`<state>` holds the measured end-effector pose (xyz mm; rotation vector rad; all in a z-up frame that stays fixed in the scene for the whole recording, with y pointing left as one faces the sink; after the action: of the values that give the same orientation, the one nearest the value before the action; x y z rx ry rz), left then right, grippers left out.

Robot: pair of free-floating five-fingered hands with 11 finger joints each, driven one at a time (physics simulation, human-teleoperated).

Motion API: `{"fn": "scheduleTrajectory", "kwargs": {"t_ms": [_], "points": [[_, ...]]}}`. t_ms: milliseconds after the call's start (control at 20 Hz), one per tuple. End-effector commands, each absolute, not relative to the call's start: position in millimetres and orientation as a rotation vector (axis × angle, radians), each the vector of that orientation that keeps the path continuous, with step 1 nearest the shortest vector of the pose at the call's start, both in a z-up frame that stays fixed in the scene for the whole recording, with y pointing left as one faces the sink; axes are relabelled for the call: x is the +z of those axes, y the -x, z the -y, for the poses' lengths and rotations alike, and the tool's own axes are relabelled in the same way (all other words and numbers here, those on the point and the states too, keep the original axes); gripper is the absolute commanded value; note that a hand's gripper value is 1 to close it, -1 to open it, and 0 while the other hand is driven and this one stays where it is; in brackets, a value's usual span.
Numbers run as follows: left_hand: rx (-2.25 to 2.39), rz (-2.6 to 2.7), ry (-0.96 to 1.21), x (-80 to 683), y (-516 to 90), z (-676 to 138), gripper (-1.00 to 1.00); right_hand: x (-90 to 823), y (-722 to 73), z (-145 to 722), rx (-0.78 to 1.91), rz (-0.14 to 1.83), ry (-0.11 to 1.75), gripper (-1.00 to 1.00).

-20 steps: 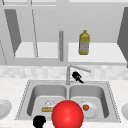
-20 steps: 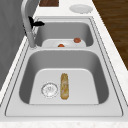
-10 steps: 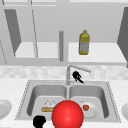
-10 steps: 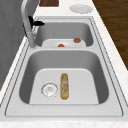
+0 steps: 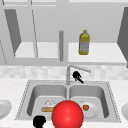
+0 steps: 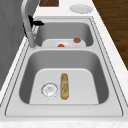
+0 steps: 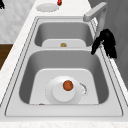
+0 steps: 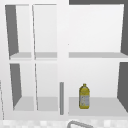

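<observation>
The faucet (image 5: 75,68) rises behind the divider of the double sink (image 5: 110,100), spout swung over the right basin. The right hand (image 5: 77,75) hangs just beside it, under the spout, one finger stretched out; whether it touches, I cannot tell. The left hand (image 5: 39,121) hovers at the front rim, fingers unreadable. A plate (image 7: 63,93) carrying a small red fruit (image 7: 67,85) sits in the right basin.

A white open wall cabinet (image 8: 63,57) with grey inner sides hangs above the pale speckled stone counter (image 5: 10,85), a light tiled backsplash (image 5: 32,72) runs between them, and dark brown wooden floor (image 6: 115,22) lies beside the counter.
</observation>
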<state>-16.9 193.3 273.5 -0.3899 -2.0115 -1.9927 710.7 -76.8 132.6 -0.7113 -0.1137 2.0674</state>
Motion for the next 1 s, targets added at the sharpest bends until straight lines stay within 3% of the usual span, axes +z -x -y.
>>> {"fn": "scheduleTrajectory", "kwargs": {"t_ms": [0, 950], "points": [[-1.993, 2.012, 0.390, 273.5, 16.9, -193.3, 0.00, 138.9, -710.7, 75.8, 2.071, 0.118, 0.683, -1.00], [-1.993, 2.012, 0.390, 273.5, 16.9, -193.3, 0.00, 191.6, -708.7, 64.9, 1.966, 0.232, 0.594, -1.00]]}}
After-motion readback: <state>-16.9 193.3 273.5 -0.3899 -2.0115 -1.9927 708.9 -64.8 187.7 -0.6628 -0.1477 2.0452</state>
